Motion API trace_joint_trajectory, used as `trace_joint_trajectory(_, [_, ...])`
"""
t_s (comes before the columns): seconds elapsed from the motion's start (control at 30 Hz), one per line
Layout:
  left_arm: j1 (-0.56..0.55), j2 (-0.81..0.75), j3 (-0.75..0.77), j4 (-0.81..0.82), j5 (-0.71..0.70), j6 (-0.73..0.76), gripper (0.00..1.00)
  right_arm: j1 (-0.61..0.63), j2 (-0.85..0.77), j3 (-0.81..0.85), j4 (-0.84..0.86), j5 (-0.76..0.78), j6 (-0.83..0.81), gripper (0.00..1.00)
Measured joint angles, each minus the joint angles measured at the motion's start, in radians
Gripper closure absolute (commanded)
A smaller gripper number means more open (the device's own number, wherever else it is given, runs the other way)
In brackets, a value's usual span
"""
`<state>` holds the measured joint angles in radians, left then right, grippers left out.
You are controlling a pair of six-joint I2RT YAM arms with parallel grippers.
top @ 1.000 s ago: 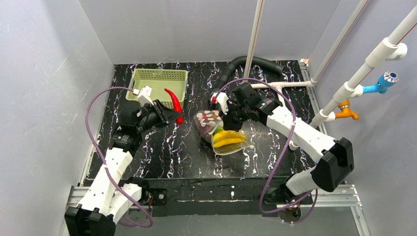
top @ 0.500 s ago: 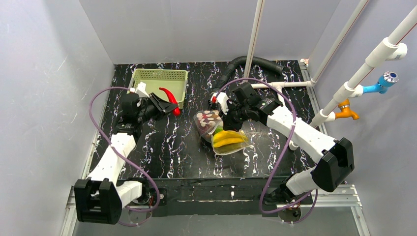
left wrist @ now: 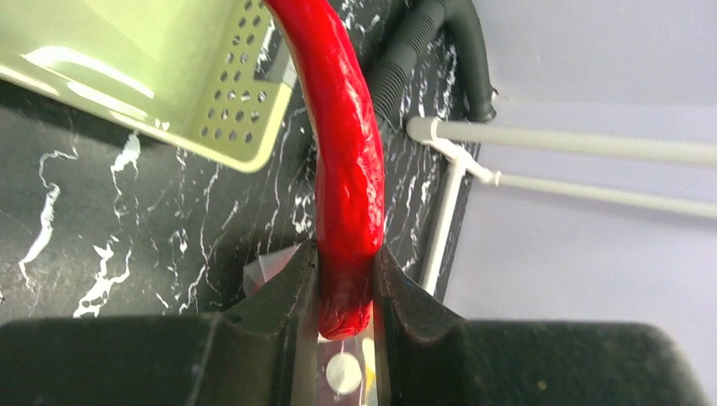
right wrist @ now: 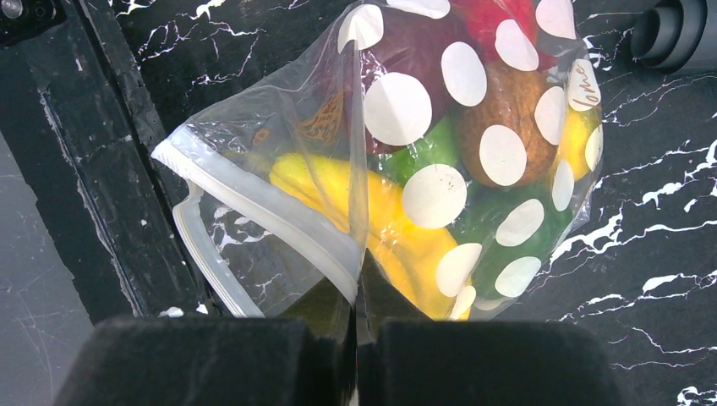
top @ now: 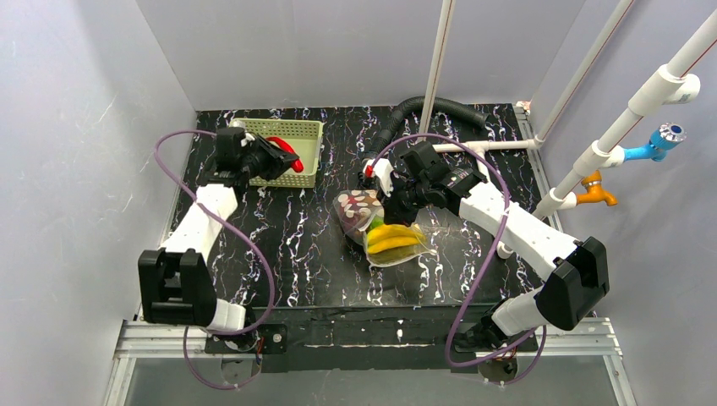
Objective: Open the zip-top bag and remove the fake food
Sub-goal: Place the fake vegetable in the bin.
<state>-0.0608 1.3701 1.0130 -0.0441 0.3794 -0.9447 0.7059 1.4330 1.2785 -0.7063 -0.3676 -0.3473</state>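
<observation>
Left gripper (left wrist: 345, 272) is clenched on the red chili (left wrist: 348, 161), by its very end only. I worry the long curve pivots or slips and drops outside the green basket (top: 306, 132).

Right gripper (right wrist: 356, 298) is pinched tight on one wall of the zip-top bag (right wrist: 423, 169). The bag lies mid-table, mouth open, banana (right wrist: 397, 233) and other fake food (right wrist: 507, 106) inside. The thin film may slide free.

Top view places the chili over the basket; only the wrist views show the grips.

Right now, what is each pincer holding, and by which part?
Left pincer grips the chili by one end; right pincer pinches the bag wall near its zip.
</observation>
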Motion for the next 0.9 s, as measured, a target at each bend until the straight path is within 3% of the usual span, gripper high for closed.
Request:
trace_joint_trajectory(0.47, [0.000, 0.371, 0.330, -0.227, -0.175, -0.090, 1.00, -0.006, 0.000, 0.000, 0.000, -0.003, 0.000, 0.99])
trace_joint_trajectory(0.9, [0.000, 0.488, 0.443, -0.327, -0.237, -0.111, 1.00, -0.013, 0.000, 0.000, 0.000, -0.003, 0.000, 0.99])
